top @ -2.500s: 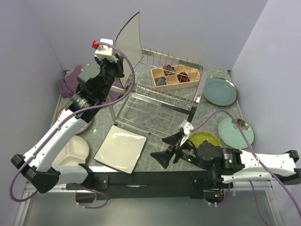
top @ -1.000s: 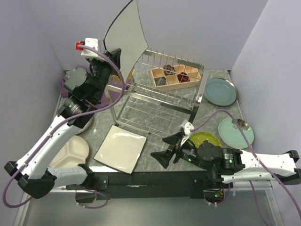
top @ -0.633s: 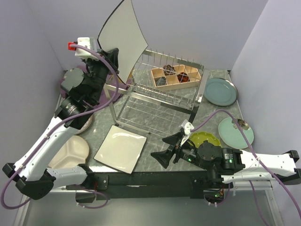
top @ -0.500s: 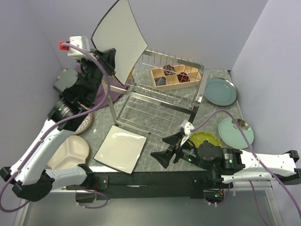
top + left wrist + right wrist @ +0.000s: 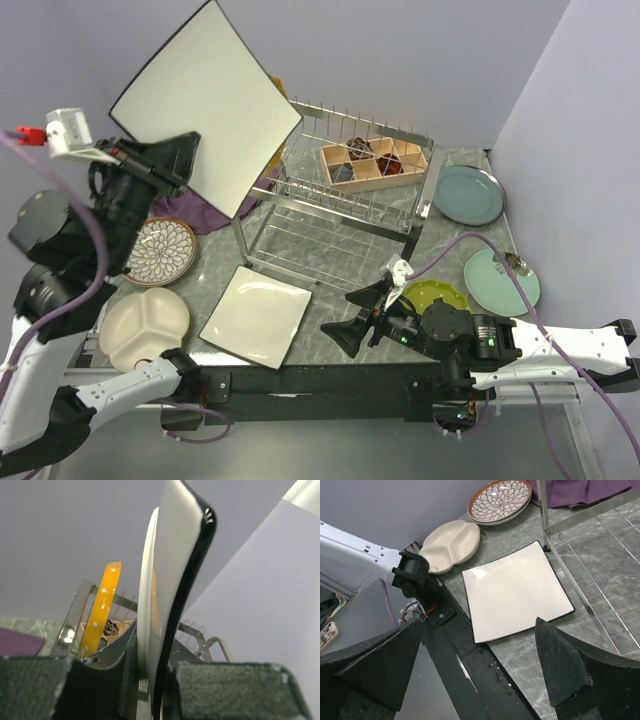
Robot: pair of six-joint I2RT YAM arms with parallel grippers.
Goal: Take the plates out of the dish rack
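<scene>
The left gripper [image 5: 172, 160] pinches the edge of a large cream square plate [image 5: 205, 105], which hangs tilted in the air above the far-left corner of the table [image 5: 470, 235], beside the dish rack [image 5: 340, 215]. The right gripper [image 5: 352, 318] hovers at the near edge, spread wide, just right of a second square plate [image 5: 515, 590] lying flat.

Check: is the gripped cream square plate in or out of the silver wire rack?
Out: the left tool holds the cream square plate aloft, left of the silver wire rack.
</scene>
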